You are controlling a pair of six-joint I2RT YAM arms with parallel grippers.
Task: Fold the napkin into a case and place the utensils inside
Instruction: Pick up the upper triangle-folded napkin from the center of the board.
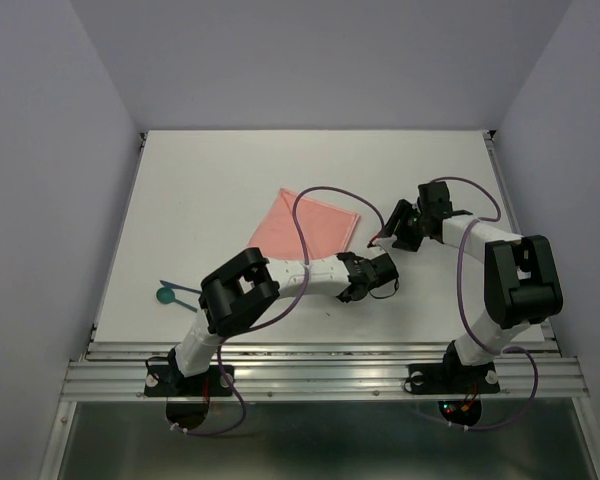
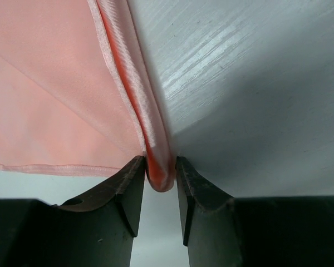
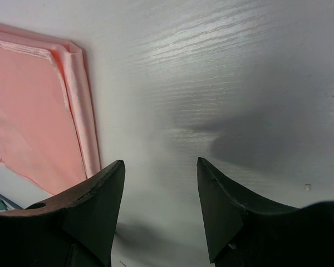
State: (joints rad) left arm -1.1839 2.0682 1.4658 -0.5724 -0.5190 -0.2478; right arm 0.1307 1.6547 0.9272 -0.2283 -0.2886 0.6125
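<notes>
1. The napkin point(image 1: 305, 225) lies mid-table, a little left of centre, spread as one broad flat sheet set cornerwise. Its right edge is rolled into a narrow doubled ridge, and two hems lie stacked at the far corner of that edge.
2. Judgement: folding has only begun. The cloth is nowhere near a narrow layered pouch, so there is no case yet.
3. The left gripper point(image 2: 160, 167) is at the near end of that ridge. Its two fingertips press on either side of the bunched fold and cloth fills the gap between them. It reads as a pinch on the napkin.
4. The right gripper point(image 3: 160, 164) hangs over bare table point(image 1: 230, 180) just right of the napkin's folded edge. Its jaws are spread with nothing between them, and it does not touch the cloth.
5. The utensils point(image 1: 166, 294) lie at the near left of the table, well apart from the napkin and from both grippers. One shows a small round end. They look untouched.
6. Left to do, as I judge it: carry the held edge across, make the further folds that narrow the cloth into a pouch, then fetch the utensils and slide them in. Most of the task remains.
</notes>
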